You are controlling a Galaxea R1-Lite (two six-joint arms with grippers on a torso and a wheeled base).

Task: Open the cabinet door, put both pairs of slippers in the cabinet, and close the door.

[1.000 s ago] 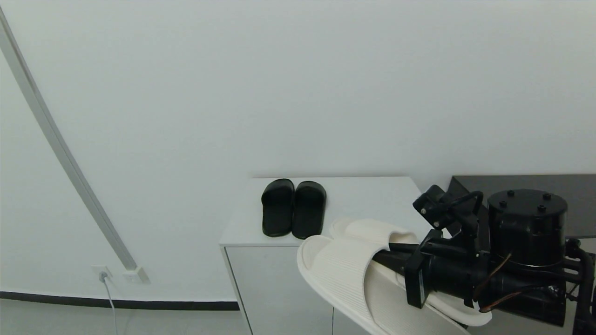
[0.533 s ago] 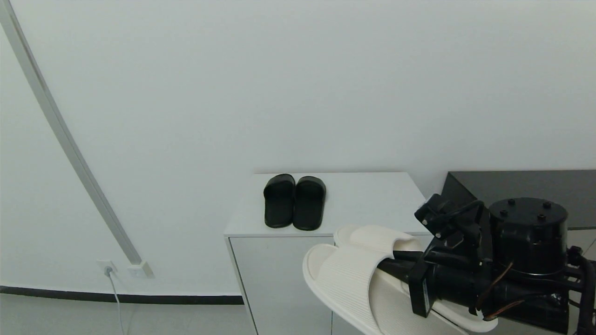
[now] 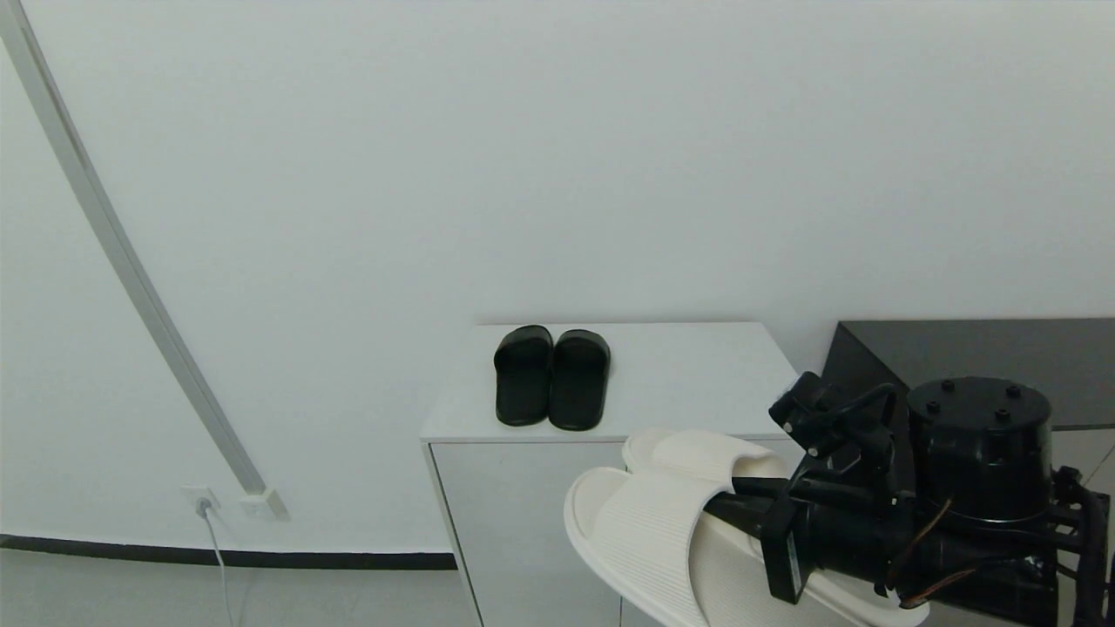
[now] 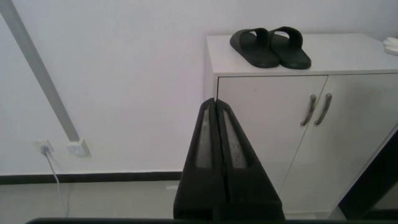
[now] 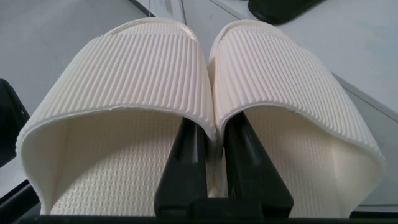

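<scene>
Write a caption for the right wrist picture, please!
Right gripper pinching the white slippers together, one finger inside each.

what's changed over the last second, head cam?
The head camera shifted early on, so most of the apparent motion isn't real. Since then the right gripper, jaws clamped on the white slippers, has sunk slightly in front of the cabinet. Nothing was grabbed or released. On top, the black slippers are unmoved; the doors are shut.
</scene>
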